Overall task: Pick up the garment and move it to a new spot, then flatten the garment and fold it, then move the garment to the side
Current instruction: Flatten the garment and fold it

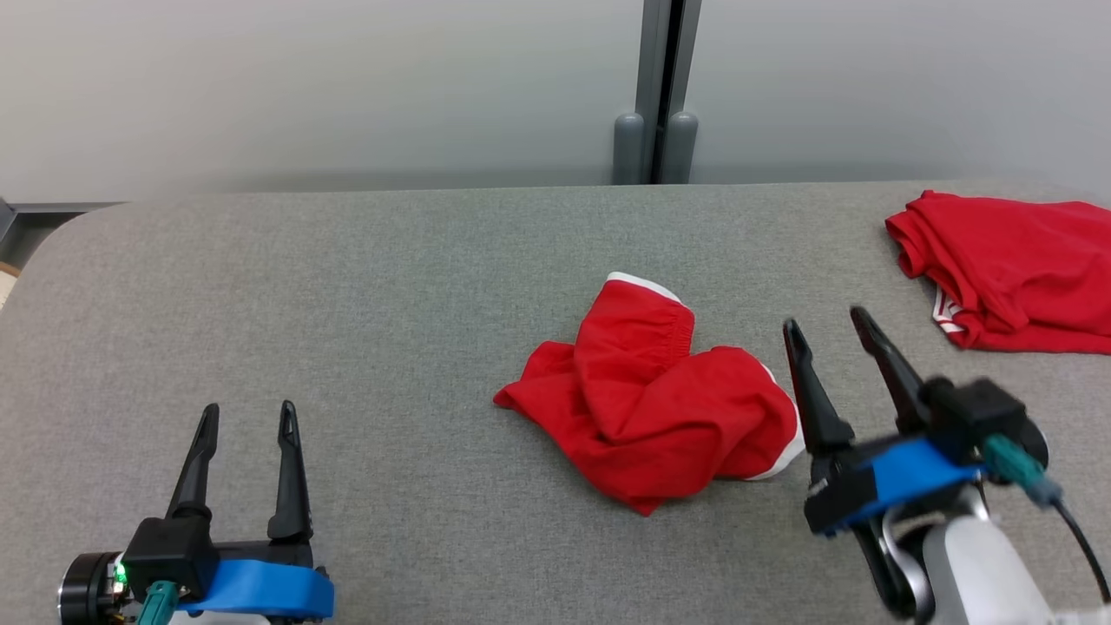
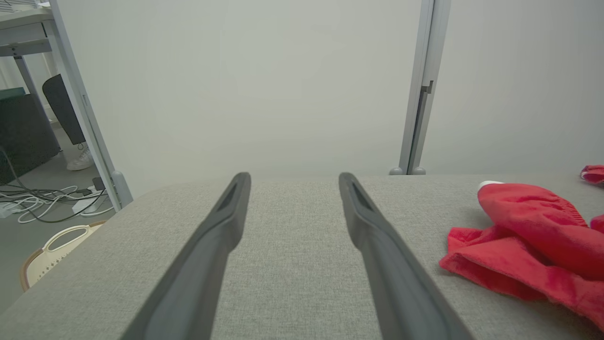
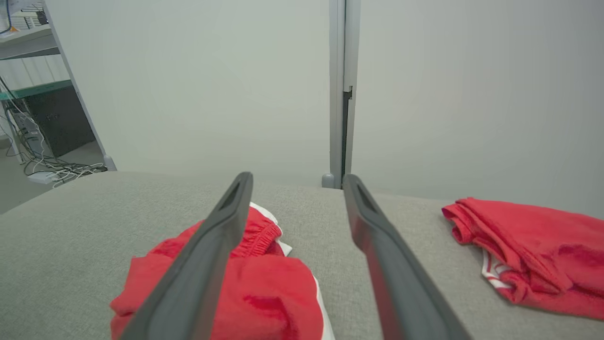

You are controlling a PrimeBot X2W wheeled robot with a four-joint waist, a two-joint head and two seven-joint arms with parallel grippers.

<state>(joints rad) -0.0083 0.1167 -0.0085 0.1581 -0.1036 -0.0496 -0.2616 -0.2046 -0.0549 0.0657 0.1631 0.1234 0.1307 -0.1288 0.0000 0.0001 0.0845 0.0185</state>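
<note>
Head view | right hand [image 1: 825, 319] spread wide, empty | garment [image 1: 651, 408] just to its left | left hand [image 1: 249, 406] likewise, farther off

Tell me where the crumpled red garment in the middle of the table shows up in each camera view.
Head view: the crumpled garment lies at centre, just left of the right pincer.
Left wrist view: the crumpled garment sits at the right edge, lower half.
Right wrist view: the crumpled garment is lower left of centre, partly behind a finger.
Shared landmark: the grey post behind the table.
</note>
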